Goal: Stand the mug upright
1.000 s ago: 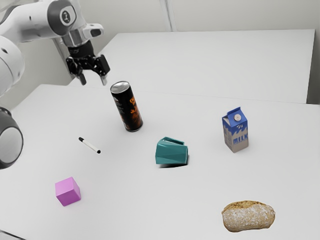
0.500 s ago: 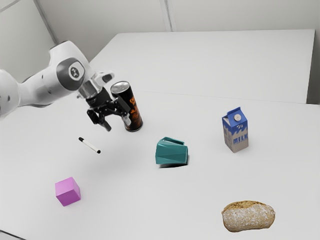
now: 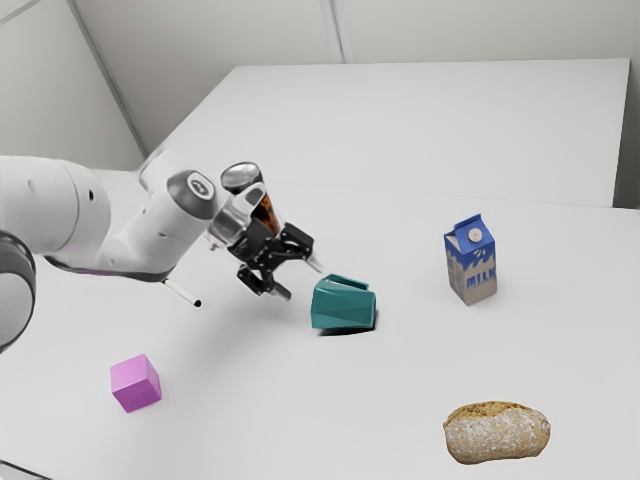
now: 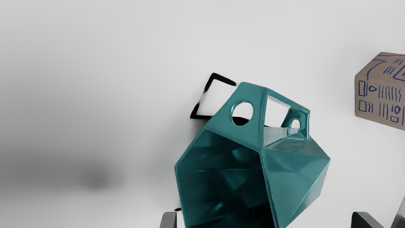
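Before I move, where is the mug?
In the exterior view, the mug lies tipped between the tool, toward that view's left, and the milk carton, on its right.

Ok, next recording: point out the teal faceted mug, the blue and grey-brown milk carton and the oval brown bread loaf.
Teal faceted mug (image 4: 292,177): wrist view, outer side wall.
Blue and grey-brown milk carton (image 3: 477,282): exterior view, lower body.
Oval brown bread loaf (image 3: 497,438): exterior view, pale-dusted crust.
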You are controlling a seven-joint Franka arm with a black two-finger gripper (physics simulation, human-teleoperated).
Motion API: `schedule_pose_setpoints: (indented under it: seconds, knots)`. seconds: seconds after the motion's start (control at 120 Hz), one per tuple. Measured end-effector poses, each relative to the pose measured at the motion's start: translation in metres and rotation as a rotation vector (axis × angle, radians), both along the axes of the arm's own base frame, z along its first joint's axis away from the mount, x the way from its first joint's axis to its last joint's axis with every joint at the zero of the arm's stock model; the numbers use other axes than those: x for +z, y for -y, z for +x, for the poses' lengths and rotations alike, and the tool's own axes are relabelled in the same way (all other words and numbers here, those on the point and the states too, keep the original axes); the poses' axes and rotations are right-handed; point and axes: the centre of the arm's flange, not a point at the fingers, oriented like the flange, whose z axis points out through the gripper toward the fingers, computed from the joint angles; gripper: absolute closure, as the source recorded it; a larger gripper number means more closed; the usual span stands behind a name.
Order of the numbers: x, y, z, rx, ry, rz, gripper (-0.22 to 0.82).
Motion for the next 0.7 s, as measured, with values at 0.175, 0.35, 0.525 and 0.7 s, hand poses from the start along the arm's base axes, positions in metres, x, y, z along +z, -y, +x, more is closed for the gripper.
schedule_pose_setpoints:
  seconds: [0.175,0.35,0.525,0.7]
  knots:
    - [-0.024,0.007,0.002,0.048,0.042,-0.097,0.00]
    - [-0.036,0.014,0.002,0.043,0.089,-0.148,0.00]
    - [-0.047,0.020,-0.007,0.028,0.115,-0.183,0.00]
    - [-0.049,0.029,-0.008,0.001,0.153,-0.205,0.02]
